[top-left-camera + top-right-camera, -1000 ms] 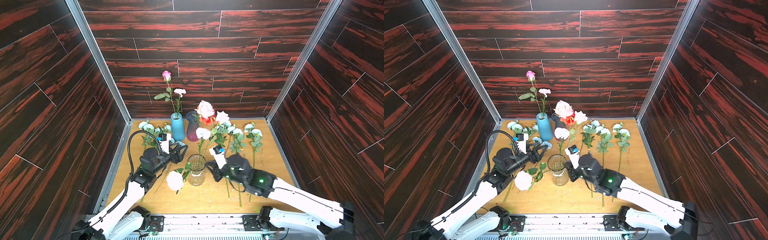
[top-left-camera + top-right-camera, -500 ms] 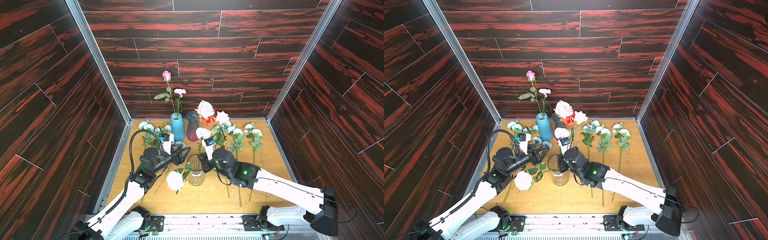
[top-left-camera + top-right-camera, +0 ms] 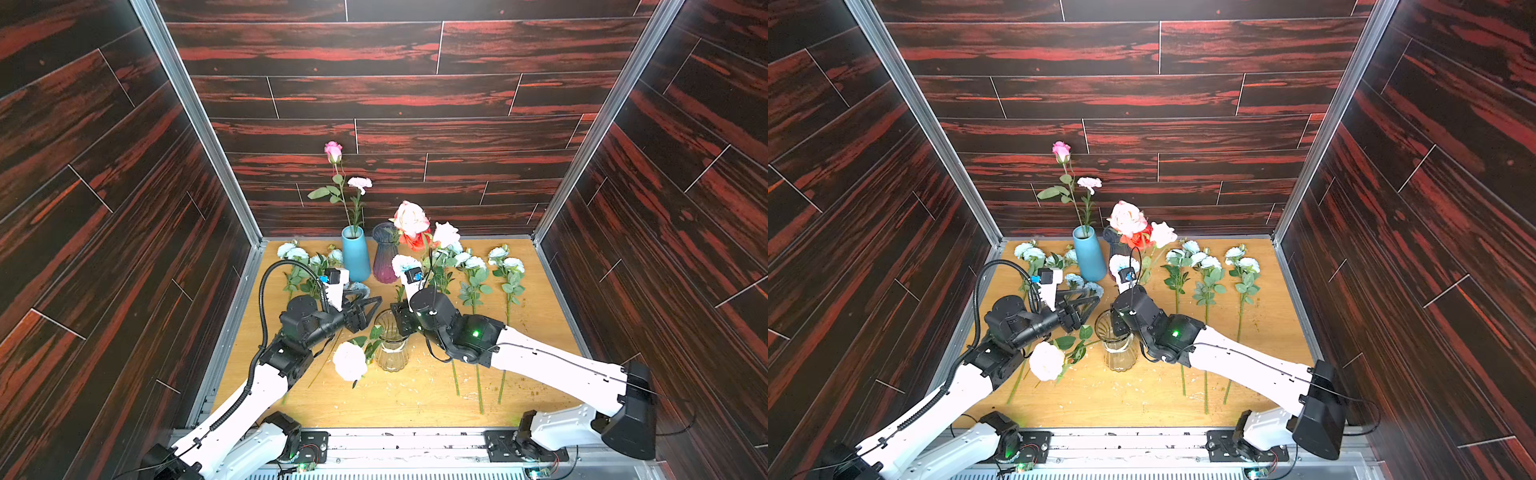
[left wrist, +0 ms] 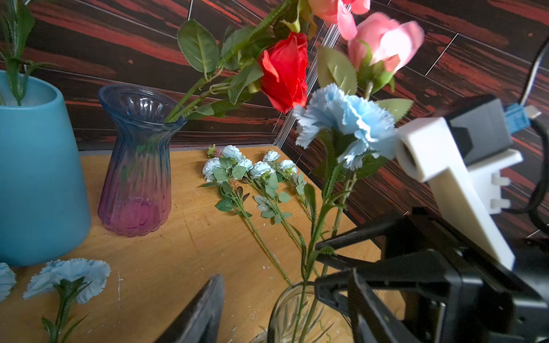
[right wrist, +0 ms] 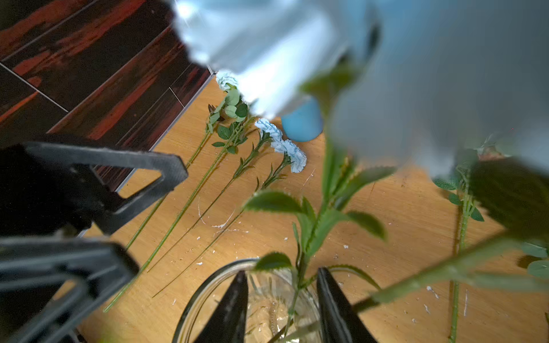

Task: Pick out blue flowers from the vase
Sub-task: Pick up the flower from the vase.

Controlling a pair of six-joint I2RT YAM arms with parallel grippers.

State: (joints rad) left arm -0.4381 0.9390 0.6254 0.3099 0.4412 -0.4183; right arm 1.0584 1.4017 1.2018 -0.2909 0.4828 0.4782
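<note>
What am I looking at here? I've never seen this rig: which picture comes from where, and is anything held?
Two white robot arms, the left arm and the right arm, work over a wooden table. Two pictures look down from above; two come from wrist cameras. Loose blue flowers lie on it at both sides; a blue vase and a purple vase stand behind. The clear vase holds one blue flower and a pale rose. The right tool straddles that flower's stem, open, gripping nothing. The left tool is open and empty.
</note>
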